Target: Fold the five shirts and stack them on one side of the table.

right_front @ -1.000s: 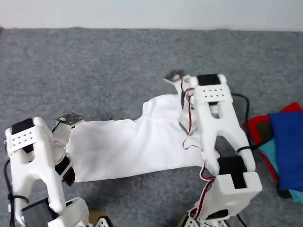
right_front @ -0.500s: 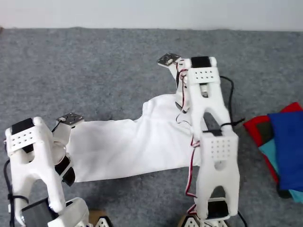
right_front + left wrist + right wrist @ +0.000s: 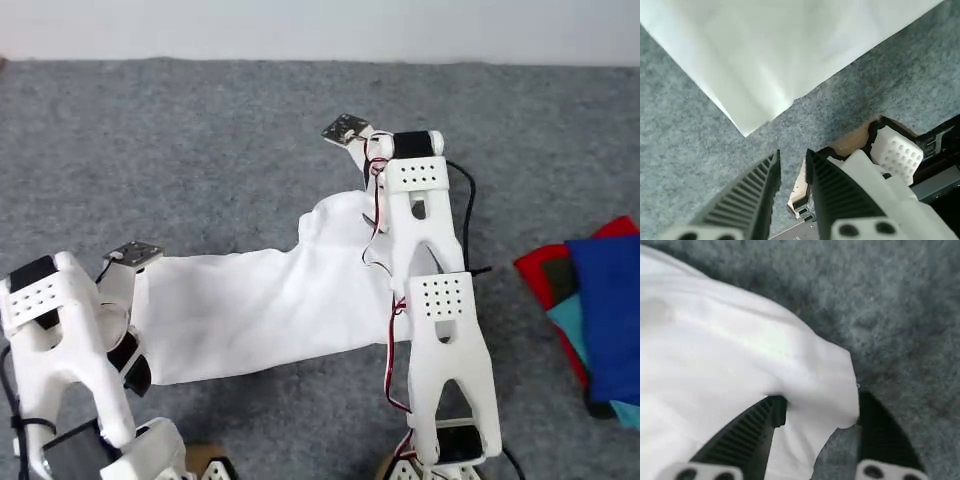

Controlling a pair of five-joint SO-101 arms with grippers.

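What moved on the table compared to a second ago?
The right gripper reached farther across the table, away from its base, and the white shirt bunched up a little at its far edge. The left gripper shifted slightly outward, away from the shirt's side. The stack of folded shirts stayed put.

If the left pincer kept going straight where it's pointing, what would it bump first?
The left pincer would probably hit the grey carpeted table first, just short of the white cloth shirt. Depth is unclear, so it might clip the corner.
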